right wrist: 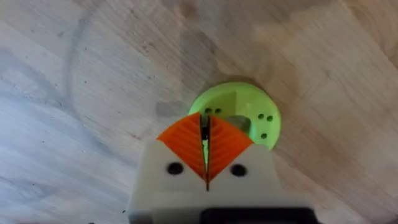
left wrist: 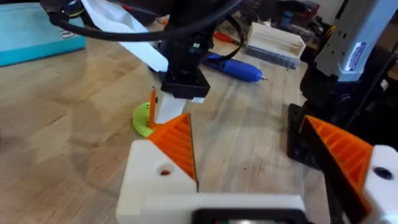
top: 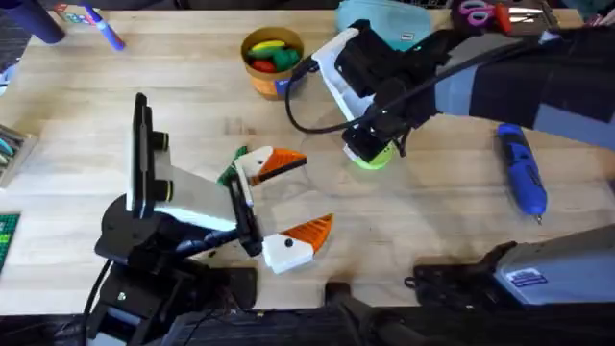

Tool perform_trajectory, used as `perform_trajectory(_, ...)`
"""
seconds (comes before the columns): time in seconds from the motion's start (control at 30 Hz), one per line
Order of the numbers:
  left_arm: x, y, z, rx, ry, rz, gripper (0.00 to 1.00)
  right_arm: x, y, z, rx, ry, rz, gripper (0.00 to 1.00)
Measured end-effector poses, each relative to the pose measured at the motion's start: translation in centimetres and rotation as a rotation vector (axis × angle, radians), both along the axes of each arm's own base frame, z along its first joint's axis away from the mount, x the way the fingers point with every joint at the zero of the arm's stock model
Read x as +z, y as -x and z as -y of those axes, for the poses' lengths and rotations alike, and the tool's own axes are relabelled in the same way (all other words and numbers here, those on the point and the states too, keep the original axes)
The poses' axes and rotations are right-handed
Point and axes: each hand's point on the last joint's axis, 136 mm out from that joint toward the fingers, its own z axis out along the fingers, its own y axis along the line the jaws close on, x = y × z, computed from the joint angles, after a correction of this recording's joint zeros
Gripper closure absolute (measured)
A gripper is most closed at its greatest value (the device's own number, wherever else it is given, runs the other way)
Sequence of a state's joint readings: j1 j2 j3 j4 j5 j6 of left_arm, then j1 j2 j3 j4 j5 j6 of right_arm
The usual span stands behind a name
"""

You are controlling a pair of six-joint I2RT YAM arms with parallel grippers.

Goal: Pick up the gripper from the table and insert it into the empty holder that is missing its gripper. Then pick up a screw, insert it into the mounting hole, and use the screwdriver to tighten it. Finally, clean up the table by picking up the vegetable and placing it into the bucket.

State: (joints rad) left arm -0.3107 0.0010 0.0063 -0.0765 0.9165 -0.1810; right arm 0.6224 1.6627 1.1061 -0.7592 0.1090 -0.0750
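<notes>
Screwdriver (top: pixel 520 169) lies flat on your bench (top: pixel 432 221), well off to the side of your right claw (top: pixel 370 149) and untouched. Your right claw points straight down over a small lime-green dish (right wrist: pixel 239 118), its orange pads (right wrist: pixel 221 146) pressed together with a thin dark sliver, possibly a screw, pinched between them; you cannot tell for sure what it is. Your left claw (top: pixel 288 207) rests low over the bench, its fingers spread wide and holding nothing. Behind the right claw stands the bucket (top: pixel 272 62), with coloured vegetables inside.
</notes>
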Motion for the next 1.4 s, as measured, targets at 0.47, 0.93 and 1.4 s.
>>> perform_trajectory(0.47, 0.0, 0.0, 0.0, 0.0, 0.0, 0.0, 0.012, 0.0, 0.1, 0.2, -0.002, 0.006, -0.004, 0.736)
perform_trajectory(0.93, 0.0, 0.0, 0.0, 0.0, 0.0, 0.0, 0.012, 3.3, 1.1, 1.9, -0.027, 0.011, -0.013, 0.042)
perform_trajectory(1.4, 0.0, 0.0, 0.0, 0.0, 0.001, -0.003, 0.013, 11.6, 1.0, 4.0, -0.143, -0.308, 0.296, 0.035)
